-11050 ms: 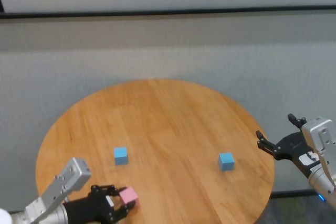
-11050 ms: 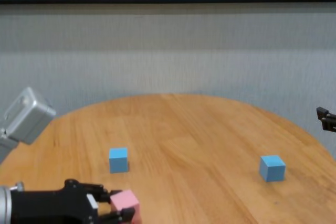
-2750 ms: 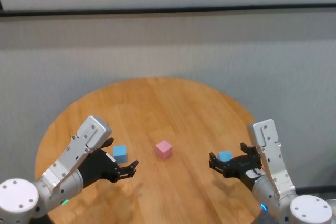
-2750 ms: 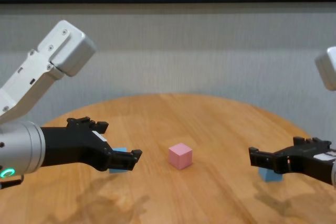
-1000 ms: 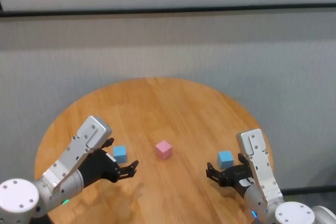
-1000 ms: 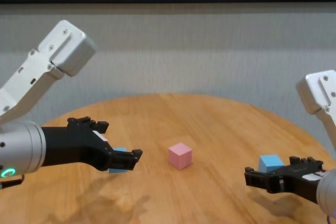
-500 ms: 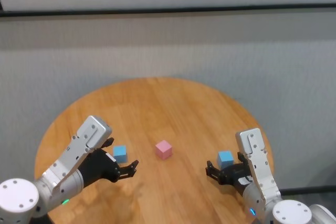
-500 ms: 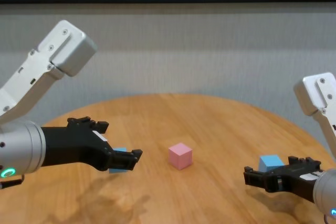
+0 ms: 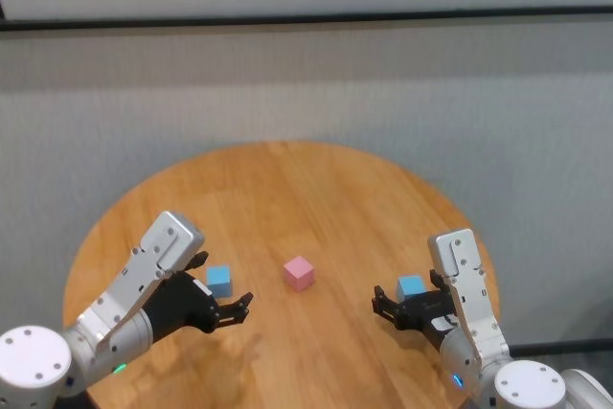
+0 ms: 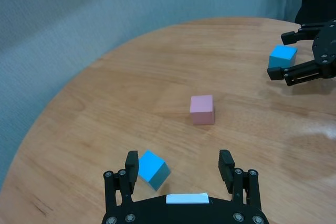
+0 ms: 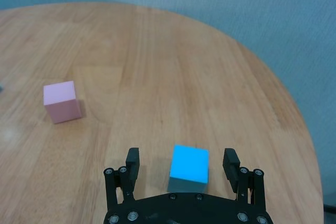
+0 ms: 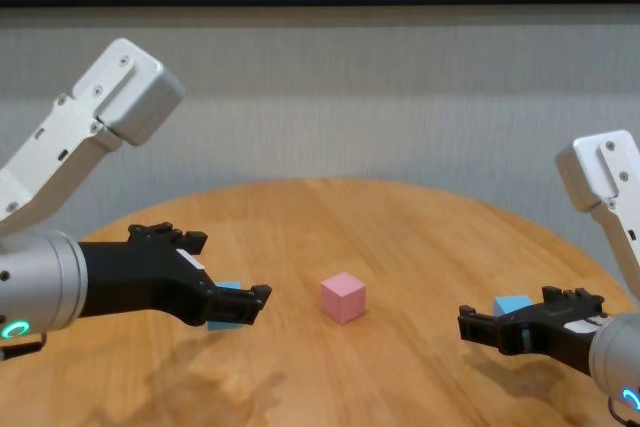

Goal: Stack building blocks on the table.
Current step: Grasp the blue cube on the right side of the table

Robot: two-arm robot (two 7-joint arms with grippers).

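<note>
On the round table the pink cube sits mid-table (alone, touching nothing). The right gripper hovers with jaws spread around the right blue cube, not clamping it. The left gripper hangs open beside the left blue cube.

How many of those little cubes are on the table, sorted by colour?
Pink cubes: 1, the pink cube near the middle of the table.
Blue cubes: 2, the left blue cube and the right blue cube.
Total: 3 cubes, all apart, none stacked.
</note>
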